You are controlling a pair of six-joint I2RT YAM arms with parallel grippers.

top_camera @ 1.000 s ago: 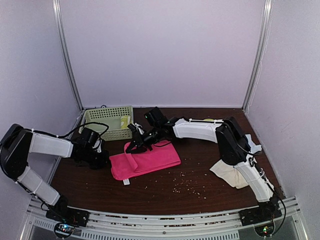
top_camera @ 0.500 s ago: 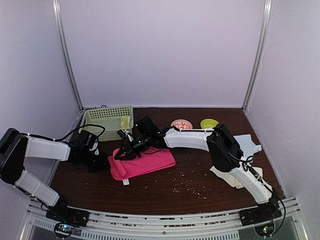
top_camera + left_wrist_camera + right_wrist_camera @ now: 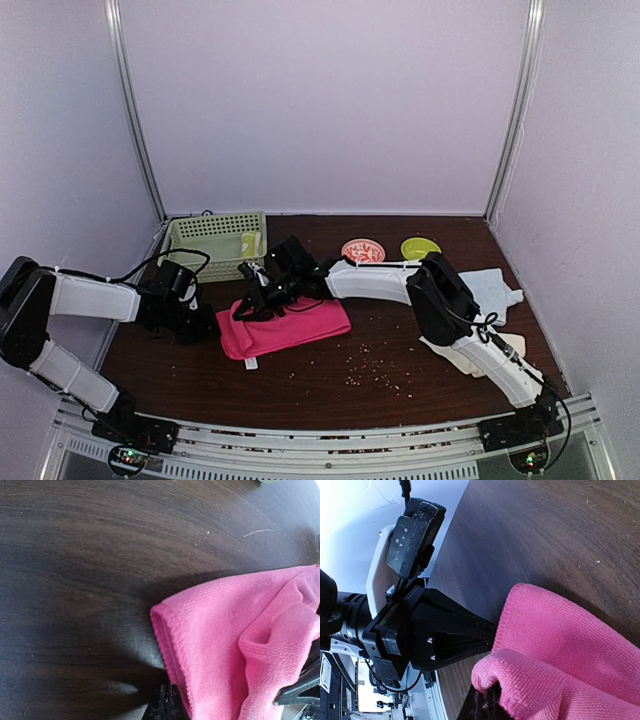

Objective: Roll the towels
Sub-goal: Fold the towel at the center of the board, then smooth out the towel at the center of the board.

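The pink towel (image 3: 290, 324) lies on the dark table, doubled over at its left end. My right gripper (image 3: 247, 304) is shut on a raised fold of it (image 3: 545, 680), held over the left end. My left gripper (image 3: 207, 322) is low on the table and shut at the towel's left edge (image 3: 172, 645); its black fingers (image 3: 450, 640) point at that edge in the right wrist view. A yellow towel (image 3: 249, 243) sits in the green basket (image 3: 205, 232). A light blue towel (image 3: 495, 288) and a cream towel (image 3: 455, 352) lie at the right.
The basket stands at the back left against the wall. A pink patterned plate (image 3: 363, 250) and a yellow-green bowl (image 3: 420, 246) sit at the back. Crumbs are scattered on the table in front of the pink towel (image 3: 370, 370).
My right gripper has moved left with the pink fold, up to my left gripper. The towel is now shorter and doubled. The plate and bowl have come into view behind the arm.
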